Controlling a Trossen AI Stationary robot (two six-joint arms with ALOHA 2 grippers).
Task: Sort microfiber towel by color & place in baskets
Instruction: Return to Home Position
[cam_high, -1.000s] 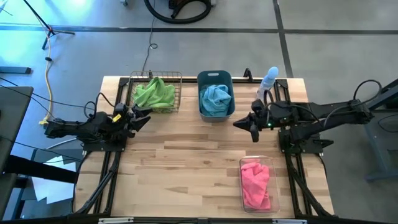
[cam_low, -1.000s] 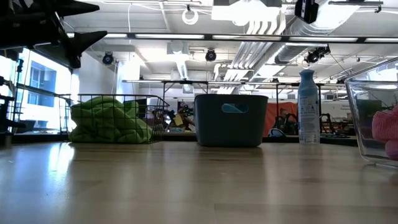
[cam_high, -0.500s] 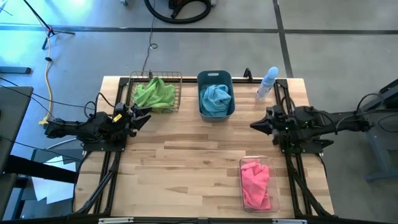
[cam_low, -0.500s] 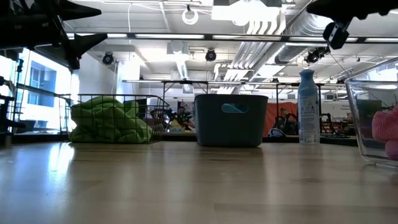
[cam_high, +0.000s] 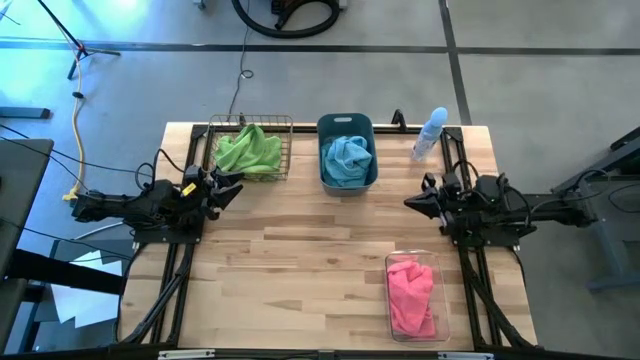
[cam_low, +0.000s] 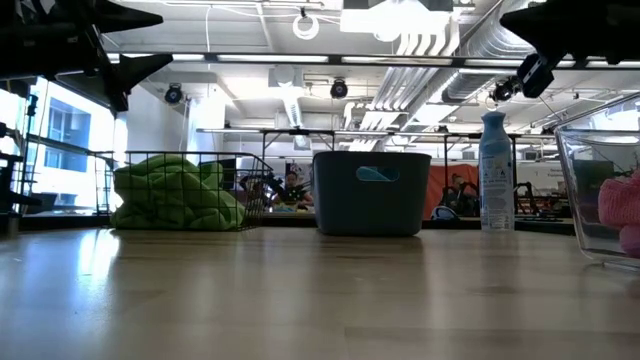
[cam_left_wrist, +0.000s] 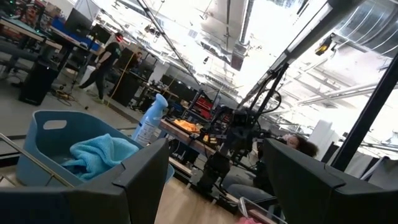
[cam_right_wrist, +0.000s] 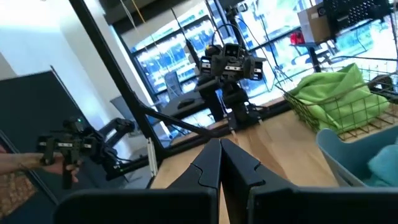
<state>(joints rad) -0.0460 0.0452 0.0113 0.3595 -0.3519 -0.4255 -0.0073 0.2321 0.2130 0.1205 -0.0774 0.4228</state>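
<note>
Lime green towels (cam_high: 248, 150) lie in the copper wire basket (cam_high: 285, 150) at the table's far left. Light blue towels (cam_high: 348, 158) fill the slate-blue tub (cam_high: 346, 123) at far centre. Pink towels (cam_high: 411, 294) lie in the clear bin (cam_high: 415, 258) at the near right. My left gripper (cam_high: 232, 186) hovers open over the left edge, near the wire basket, holding nothing. My right gripper (cam_high: 410, 202) is shut and empty over the right side, between the tub and the clear bin.
A pale blue spray bottle (cam_high: 431, 132) stands at the far right corner, just beyond the right arm. Bare wood spans the table's middle and near left. In the right wrist view a person's hand (cam_right_wrist: 18, 163) shows beyond the table.
My right arm has drawn back toward the table's right edge, its gripper moving away from the slate-blue tub and coming to rest over the right side. The left arm and all towels have kept still.
</note>
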